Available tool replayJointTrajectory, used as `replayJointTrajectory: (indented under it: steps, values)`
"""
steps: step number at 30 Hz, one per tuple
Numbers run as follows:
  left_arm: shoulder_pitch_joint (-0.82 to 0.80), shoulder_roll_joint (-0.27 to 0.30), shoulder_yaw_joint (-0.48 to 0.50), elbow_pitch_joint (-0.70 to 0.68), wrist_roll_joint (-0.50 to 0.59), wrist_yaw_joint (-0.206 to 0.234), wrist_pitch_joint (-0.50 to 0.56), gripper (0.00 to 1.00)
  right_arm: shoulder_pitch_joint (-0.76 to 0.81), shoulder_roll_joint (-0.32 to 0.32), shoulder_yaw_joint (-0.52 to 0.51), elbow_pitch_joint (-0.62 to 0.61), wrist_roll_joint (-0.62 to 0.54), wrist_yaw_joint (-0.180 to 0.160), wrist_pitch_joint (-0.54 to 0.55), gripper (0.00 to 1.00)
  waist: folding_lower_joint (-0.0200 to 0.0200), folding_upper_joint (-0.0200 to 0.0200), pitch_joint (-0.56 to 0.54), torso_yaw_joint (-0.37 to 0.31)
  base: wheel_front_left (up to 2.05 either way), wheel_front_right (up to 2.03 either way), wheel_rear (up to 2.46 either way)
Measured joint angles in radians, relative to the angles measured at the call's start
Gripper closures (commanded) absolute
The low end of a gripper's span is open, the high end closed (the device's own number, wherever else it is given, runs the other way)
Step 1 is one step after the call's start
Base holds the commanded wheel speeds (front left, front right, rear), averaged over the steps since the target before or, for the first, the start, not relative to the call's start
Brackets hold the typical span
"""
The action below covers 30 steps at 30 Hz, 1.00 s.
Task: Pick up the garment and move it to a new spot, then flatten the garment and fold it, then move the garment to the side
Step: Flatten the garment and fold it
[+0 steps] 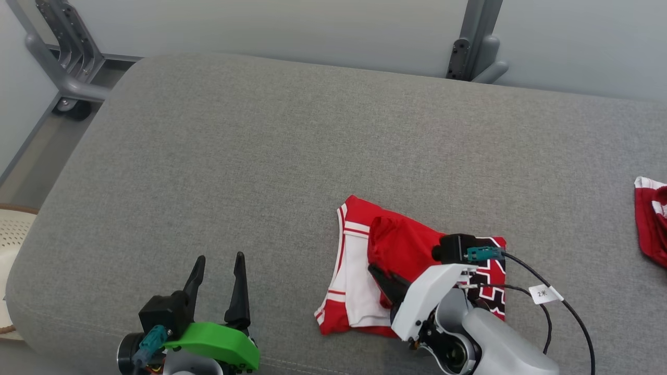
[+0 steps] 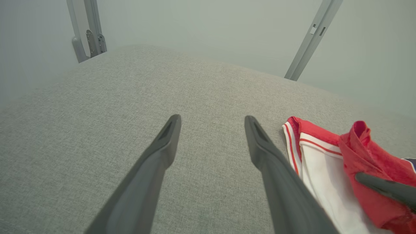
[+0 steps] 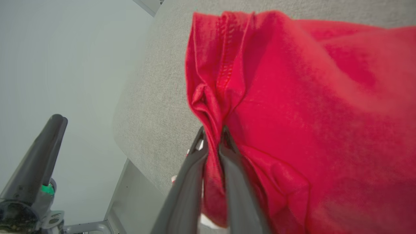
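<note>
A red and white garment with a black patterned part lies on the grey cushion, right of centre near the front. My right gripper is shut on a bunched red fold of the garment, lifted over the white panel. In the head view the right gripper reaches in from the lower right, its wrist covering part of the cloth. My left gripper stands open at the lower left, well clear of the garment, with only cushion between its fingers.
A second red and white cloth lies at the cushion's right edge. Grey metal frame posts stand behind the cushion by the pale wall. A pale perforated object sits off the cushion's left side. Bare cushion spreads across the left and back.
</note>
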Motion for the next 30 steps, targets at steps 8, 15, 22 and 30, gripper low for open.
replayJointTrajectory:
  steps: [8,15,22,30]
  values:
    - [-0.002,-0.005,0.011,0.006,0.004,-0.001,-0.003,0.00,-0.036,0.001,0.102,0.016,0.024,0.000,-0.078,0.00,0.0000,0.0000,0.006,-0.024,0.00,0.00,0.00]
    - [-0.002,-0.010,0.015,0.006,0.008,-0.002,-0.003,0.00,-0.035,-0.033,0.105,0.001,-0.004,0.000,-0.181,0.00,0.0000,0.0000,0.003,-0.054,0.00,0.00,0.00]
    - [-0.002,-0.013,0.023,0.003,0.012,-0.005,-0.003,0.00,-0.006,-0.083,0.048,-0.002,-0.077,0.000,-0.284,0.00,0.0000,0.0000,0.003,-0.074,0.00,0.00,0.00]
    - [-0.001,-0.015,0.026,0.003,0.016,-0.009,-0.003,0.00,0.033,-0.088,0.027,-0.056,-0.170,0.000,-0.325,0.00,0.0000,0.0000,0.001,-0.076,0.00,0.00,0.00]
